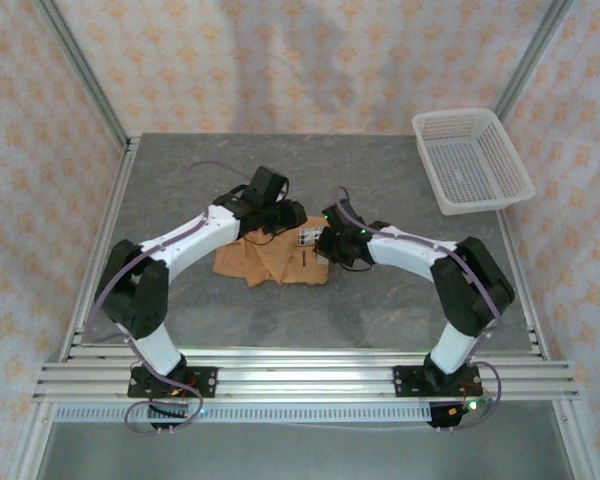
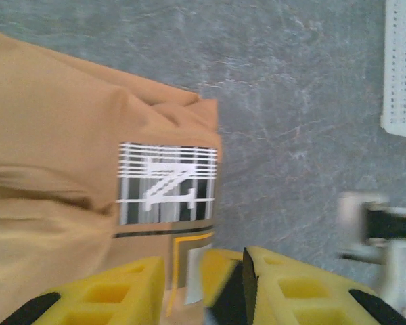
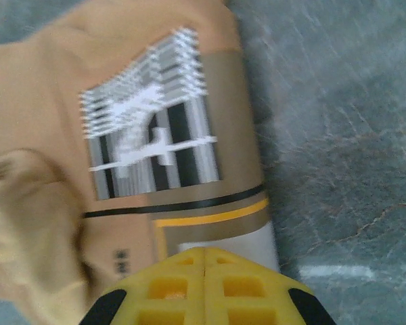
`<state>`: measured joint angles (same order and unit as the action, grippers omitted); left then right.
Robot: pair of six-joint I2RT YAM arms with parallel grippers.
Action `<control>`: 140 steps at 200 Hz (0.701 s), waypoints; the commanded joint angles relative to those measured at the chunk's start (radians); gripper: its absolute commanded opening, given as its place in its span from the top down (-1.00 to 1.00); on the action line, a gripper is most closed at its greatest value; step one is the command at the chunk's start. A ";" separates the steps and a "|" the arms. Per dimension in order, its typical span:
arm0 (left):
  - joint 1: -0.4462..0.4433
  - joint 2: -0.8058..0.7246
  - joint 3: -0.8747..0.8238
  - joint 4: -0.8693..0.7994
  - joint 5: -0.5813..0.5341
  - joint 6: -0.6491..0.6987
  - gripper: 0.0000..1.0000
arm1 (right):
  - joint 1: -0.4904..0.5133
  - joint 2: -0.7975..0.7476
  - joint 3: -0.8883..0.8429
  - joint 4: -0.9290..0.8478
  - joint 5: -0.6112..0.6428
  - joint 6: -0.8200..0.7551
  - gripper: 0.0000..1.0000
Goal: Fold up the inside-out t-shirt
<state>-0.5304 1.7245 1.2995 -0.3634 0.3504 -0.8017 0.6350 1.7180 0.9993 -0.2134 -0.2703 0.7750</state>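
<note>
The inside-out t-shirt (image 1: 270, 262) lies bunched mid-counter (image 1: 380, 310). The left hand (image 2: 203, 288) hovers above it near its printed label (image 2: 166, 183) with fingers apart. The right hand (image 3: 204, 263) sits at the label's edge, fingers pressed together.
</note>
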 commanded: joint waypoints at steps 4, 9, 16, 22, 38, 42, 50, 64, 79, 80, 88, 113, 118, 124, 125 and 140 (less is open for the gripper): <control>-0.029 0.089 0.049 0.078 0.015 -0.083 0.26 | 0.003 0.039 -0.057 0.111 0.034 0.077 1.00; -0.029 0.108 0.048 0.097 0.029 -0.097 0.26 | 0.003 0.046 -0.065 0.116 0.037 0.080 1.00; -0.029 0.132 0.042 0.122 0.039 -0.115 0.27 | 0.003 0.053 -0.073 0.123 0.040 0.085 1.00; -0.029 0.147 0.034 0.140 0.041 -0.127 0.27 | 0.003 0.062 -0.077 0.126 0.042 0.087 1.00; -0.025 0.173 0.010 0.159 0.039 -0.141 0.28 | 0.003 0.082 -0.081 0.118 0.043 0.095 1.00; -0.023 0.176 0.002 0.162 0.037 -0.143 0.27 | 0.003 0.086 -0.082 0.113 0.046 0.096 1.00; -0.018 0.179 -0.015 0.168 0.038 -0.146 0.27 | 0.003 0.092 -0.087 0.107 0.050 0.100 1.00; 0.001 0.179 -0.052 0.171 0.047 -0.147 0.28 | 0.003 0.094 -0.097 0.106 0.060 0.110 1.00; 0.032 0.147 -0.111 0.175 0.047 -0.141 0.29 | 0.003 0.096 -0.102 0.091 0.078 0.116 1.00; 0.036 0.144 -0.116 0.174 0.047 -0.141 0.29 | 0.003 0.096 -0.101 0.090 0.080 0.116 1.00; 0.059 0.114 -0.150 0.162 0.043 -0.125 0.29 | 0.003 0.094 -0.100 0.080 0.091 0.117 1.00; 0.157 -0.008 -0.266 0.072 0.026 -0.045 0.29 | 0.003 0.094 -0.092 0.059 0.106 0.119 1.00; 0.181 -0.040 -0.297 0.058 0.023 -0.028 0.29 | 0.003 0.095 -0.089 0.060 0.105 0.121 1.00; 0.217 -0.077 -0.336 0.042 0.017 -0.011 0.28 | 0.003 0.094 -0.087 0.060 0.105 0.121 1.00; 0.222 -0.083 -0.341 0.039 0.017 -0.008 0.28 | 0.003 0.095 -0.087 0.059 0.106 0.121 1.00; 0.316 -0.181 -0.443 0.022 0.027 0.018 0.28 | 0.003 0.091 -0.080 0.054 0.104 0.119 1.00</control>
<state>-0.3313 1.6817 0.9733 -0.2485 0.4023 -0.8631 0.6407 1.7645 0.9333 -0.0978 -0.2413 0.8833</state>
